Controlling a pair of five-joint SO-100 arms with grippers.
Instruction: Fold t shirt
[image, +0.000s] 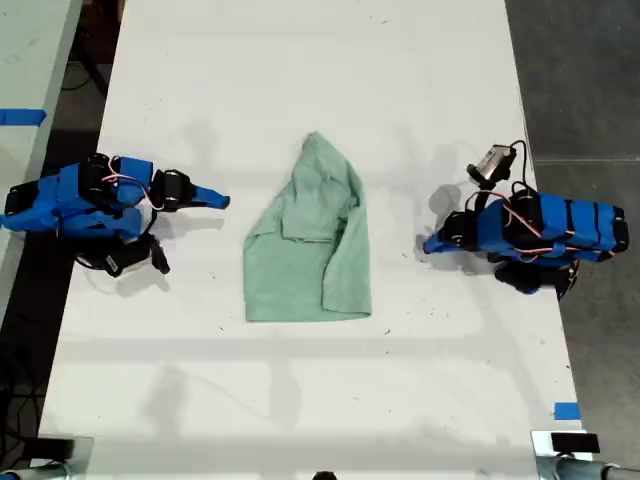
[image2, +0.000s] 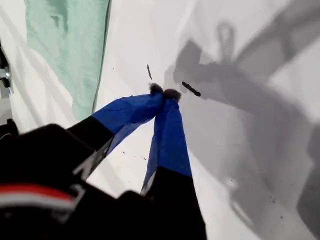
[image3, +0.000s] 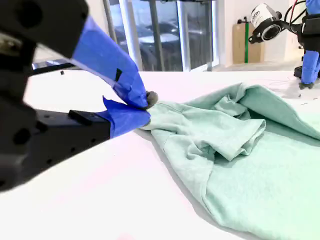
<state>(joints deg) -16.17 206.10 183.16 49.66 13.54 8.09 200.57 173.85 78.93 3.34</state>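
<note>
Two blue arms low on the white table, no readable writing, my first gripper closed and empty at the exterior view's right, my second gripper closed beside the t shirt, grasp unclear.

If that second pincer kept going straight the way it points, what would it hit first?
Most likely the t-shirt: my second pincer, shut, points toward its near edge, though the gap between them is hard to judge.

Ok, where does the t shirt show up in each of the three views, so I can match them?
Exterior view: the t shirt lies mid-table between the two arms.
First wrist view: only a strip of it shows, beyond my first gripper.
Second wrist view: it spreads wide, just past my second gripper.
Shared landmark: the white table.
</note>
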